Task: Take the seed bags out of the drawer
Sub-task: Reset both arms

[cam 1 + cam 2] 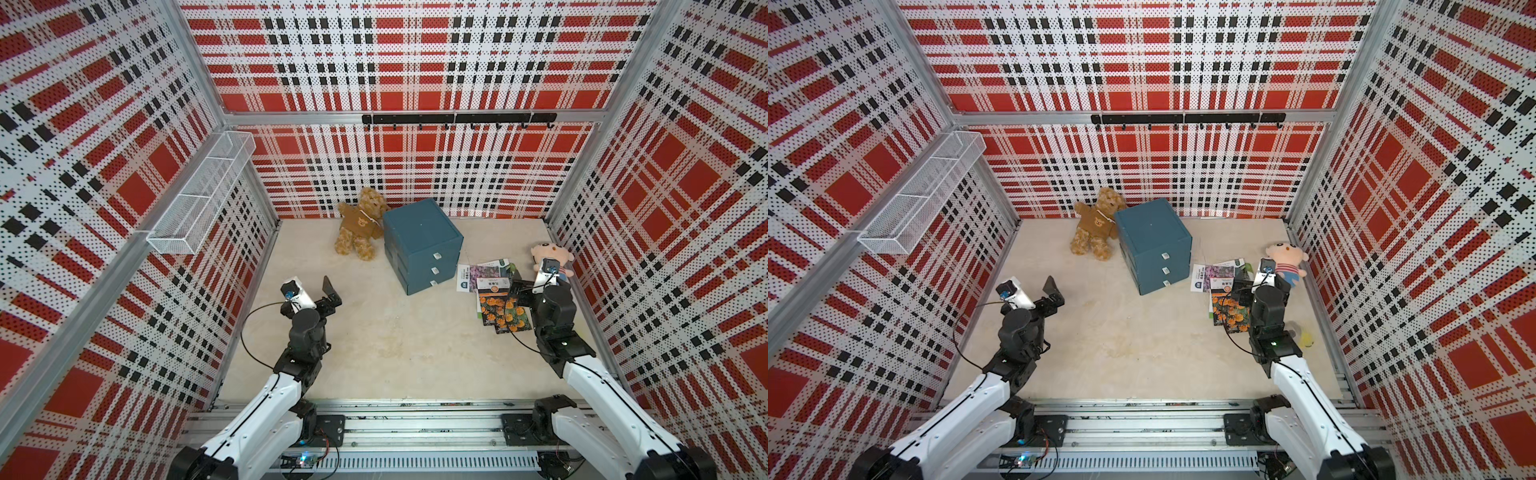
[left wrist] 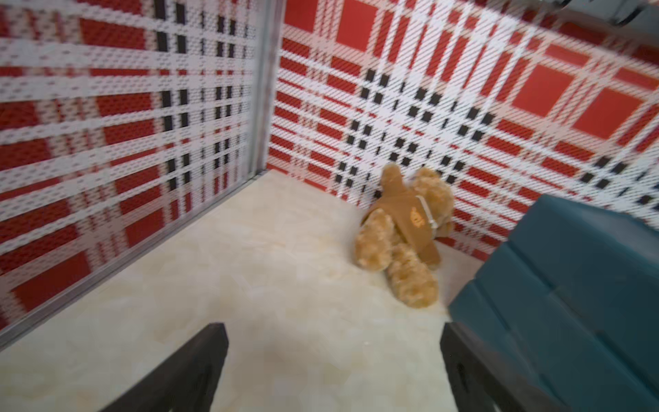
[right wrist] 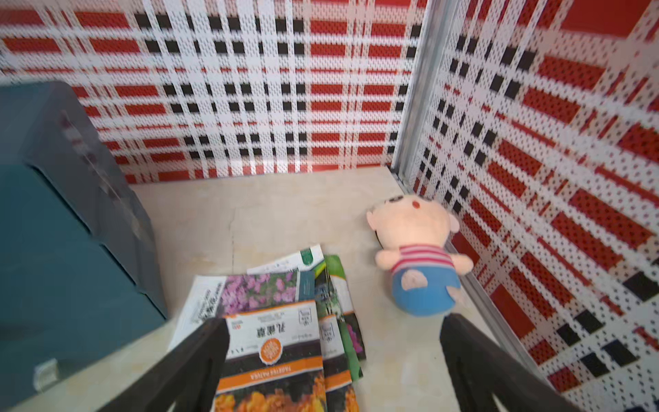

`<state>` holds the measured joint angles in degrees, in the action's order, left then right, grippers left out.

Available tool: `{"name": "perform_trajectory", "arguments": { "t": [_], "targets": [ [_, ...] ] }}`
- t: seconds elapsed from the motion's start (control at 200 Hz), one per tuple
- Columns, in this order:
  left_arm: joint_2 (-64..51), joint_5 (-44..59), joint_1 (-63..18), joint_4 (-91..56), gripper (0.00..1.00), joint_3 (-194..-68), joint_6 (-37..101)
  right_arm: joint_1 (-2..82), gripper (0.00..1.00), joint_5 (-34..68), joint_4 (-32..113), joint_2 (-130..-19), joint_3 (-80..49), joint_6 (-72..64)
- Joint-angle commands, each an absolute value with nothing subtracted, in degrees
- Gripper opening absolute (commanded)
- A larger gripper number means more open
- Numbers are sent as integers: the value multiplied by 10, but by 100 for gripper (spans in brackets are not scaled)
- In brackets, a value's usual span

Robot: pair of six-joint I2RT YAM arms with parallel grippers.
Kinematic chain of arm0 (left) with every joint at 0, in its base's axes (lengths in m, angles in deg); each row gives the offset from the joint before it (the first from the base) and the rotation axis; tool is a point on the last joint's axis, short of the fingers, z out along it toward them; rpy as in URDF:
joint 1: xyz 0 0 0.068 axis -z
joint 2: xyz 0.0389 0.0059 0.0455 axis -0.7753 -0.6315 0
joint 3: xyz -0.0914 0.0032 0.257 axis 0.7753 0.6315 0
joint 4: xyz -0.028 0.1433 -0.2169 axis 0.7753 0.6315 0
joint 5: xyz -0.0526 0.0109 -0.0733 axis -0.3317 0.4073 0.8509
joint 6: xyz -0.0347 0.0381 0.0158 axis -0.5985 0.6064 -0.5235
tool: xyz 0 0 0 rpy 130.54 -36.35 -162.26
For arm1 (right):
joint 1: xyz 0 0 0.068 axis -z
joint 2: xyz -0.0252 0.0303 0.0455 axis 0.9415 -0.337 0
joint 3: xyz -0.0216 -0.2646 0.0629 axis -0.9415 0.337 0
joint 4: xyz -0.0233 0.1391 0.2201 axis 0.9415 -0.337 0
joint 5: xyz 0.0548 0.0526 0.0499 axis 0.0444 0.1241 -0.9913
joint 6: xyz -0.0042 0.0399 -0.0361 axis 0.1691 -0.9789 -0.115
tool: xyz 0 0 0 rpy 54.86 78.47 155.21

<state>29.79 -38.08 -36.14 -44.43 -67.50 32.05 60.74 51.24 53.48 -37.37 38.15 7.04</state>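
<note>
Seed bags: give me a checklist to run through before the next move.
1. Seed bags out on the table, beside the drawer unit: ok.
2. All three drawers shut: ok.
3. No bags left inside the drawers: cannot tell.
4. Left jaws open, empty: ok.
5. Right jaws open above the bags, holding nothing: ok.
6. Striped plush doll lying apart from the bags: ok.
</note>
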Motion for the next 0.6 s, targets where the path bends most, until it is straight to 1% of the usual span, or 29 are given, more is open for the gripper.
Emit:
{"name": "perform_trajectory", "arguments": {
  "t": [0.0,0.08,0.185,0.23,0.261,0.356,0.441,0.531,0.561,0.596],
  "targets": [
    [283,-425,-415,-632,99,-612,376,614,100,543,689,-409,444,56],
    [245,-396,-449,-707,99,-579,385,623,100,545,756,-451,477,54],
    [162,-338,-487,-816,99,-565,385,643,100,516,855,-514,508,66],
    [123,-329,-497,-858,99,-570,381,651,100,506,844,-529,494,65],
    [95,-316,-504,-882,99,-576,380,658,100,489,868,-545,493,75],
    [-2,-284,-507,-972,99,-599,408,666,100,455,908,-590,478,92],
    [-73,-270,-508,-1008,99,-617,415,668,100,429,945,-623,467,105],
    [-143,-264,-505,-1104,99,-615,426,674,100,406,969,-649,460,101],
    [-144,-263,-506,-1097,99,-618,429,676,100,397,996,-664,466,96],
    [-127,-263,-506,-1048,99,-627,426,677,100,397,1027,-682,472,92]
  ]
}}
